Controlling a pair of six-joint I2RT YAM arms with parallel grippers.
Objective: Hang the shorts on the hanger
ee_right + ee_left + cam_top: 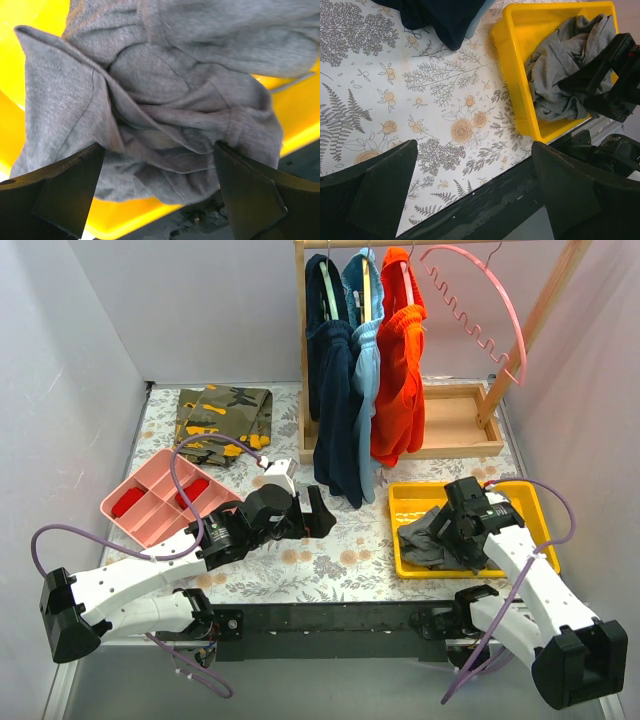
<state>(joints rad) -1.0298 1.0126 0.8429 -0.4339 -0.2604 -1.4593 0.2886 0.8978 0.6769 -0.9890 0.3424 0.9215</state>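
Two wide-open grippers, nothing gripped.
Right gripper (160,175) with jaws spread fully, poised low over the crumpled grey shorts (165,100), fingers (65,190) either side of the heap; contact not clear. Shorts bunched in the yellow tray (412,500) at the table's near right. Left gripper (475,190) equally spread, over floral tablecloth (420,100), empty. Pink hanger (470,323) hooked on the wooden rack (301,340) at the back, well apart from the shorts.

yellow tray (412,504), pink divided tray (157,472), camouflage garment (225,420)
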